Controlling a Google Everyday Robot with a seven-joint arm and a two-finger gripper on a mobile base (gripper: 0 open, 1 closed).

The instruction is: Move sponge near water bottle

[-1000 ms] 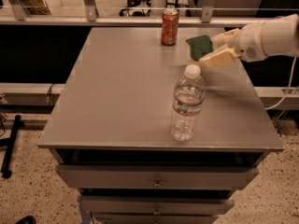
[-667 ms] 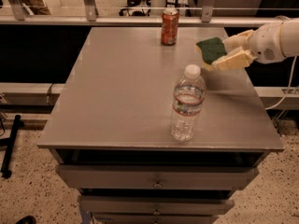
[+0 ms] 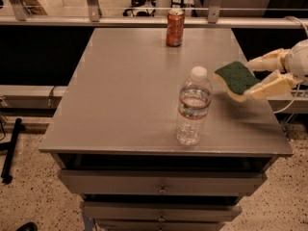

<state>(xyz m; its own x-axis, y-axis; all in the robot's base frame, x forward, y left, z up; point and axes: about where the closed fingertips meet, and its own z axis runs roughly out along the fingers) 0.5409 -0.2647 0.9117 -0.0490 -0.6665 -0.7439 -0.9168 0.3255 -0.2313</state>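
sponge, dark green scouring face over pale yellow foam, is held at the right side of a grey table. it is gripped by the robot's gripper, which reaches in from the right edge of the view. the gripper's two cream-coloured fingers are closed onto the sponge, one above it and one below, clamping its right end. the sponge is tilted, with its green face turned up and toward the camera and its free end pointing left. it appears lifted off the table, and a soft shadow lies on the surface below it.

the water bottle stands upright near the front edge of the table, a little right of centre. it is clear plastic with a white cap and a label band around its middle. the sponge is near the bottle, to its right at about the height of the cap, with a gap between them.

an orange-red soda can stands upright at the far edge of the table, well apart from both. drawers sit under the tabletop at the front. the speckled floor shows below.
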